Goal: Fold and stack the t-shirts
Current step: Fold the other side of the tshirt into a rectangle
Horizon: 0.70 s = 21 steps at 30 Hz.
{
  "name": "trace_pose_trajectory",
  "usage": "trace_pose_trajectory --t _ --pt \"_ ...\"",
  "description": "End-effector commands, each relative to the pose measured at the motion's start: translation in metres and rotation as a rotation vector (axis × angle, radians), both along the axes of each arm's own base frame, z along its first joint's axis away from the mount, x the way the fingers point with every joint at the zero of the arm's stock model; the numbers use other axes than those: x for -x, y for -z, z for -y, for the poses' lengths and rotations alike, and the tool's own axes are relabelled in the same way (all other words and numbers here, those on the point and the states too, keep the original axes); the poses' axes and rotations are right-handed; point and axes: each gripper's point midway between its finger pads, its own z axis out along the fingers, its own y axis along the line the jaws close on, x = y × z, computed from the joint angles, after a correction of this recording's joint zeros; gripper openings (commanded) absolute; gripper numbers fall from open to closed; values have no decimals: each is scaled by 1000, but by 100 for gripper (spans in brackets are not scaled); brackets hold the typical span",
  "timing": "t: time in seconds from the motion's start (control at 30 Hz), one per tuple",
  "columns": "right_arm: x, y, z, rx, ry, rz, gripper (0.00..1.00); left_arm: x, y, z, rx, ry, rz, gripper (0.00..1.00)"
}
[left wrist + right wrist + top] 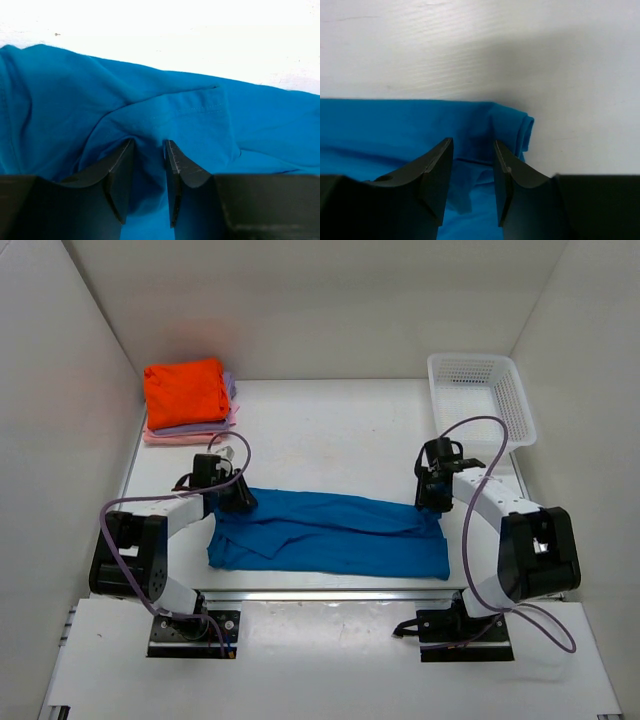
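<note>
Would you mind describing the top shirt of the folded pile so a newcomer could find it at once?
On the table, look to the far left corner, where a pile stands. The orange shirt is its top layer; the lavender shirt and pink shirt under it are pale, and the blue shirt lies partly folded at the near edge.

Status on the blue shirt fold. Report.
Left gripper part open at blue t-shirt at far-left corner; right gripper closing at far-right corner. Shirt lying as a long strip between arms. Folded stack and basket clear of it.
</note>
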Motion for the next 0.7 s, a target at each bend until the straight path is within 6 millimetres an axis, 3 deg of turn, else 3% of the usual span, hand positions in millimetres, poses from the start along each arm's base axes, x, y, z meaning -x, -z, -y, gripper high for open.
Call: trace_pose_trajectory --t 0.0,0.17,0.4,0.67 --pt "2 3 18 85 20 -31 35 -5 -8 7 35 21 54 42" --pt "-8 -9 21 98 36 26 34 -3 -7 0 26 10 48 42" --pt "-8 -26 28 46 67 85 34 3 -4 4 43 25 31 42" --pt "-1 -14 34 -26 89 74 33 9 0 3 44 25 24 41"
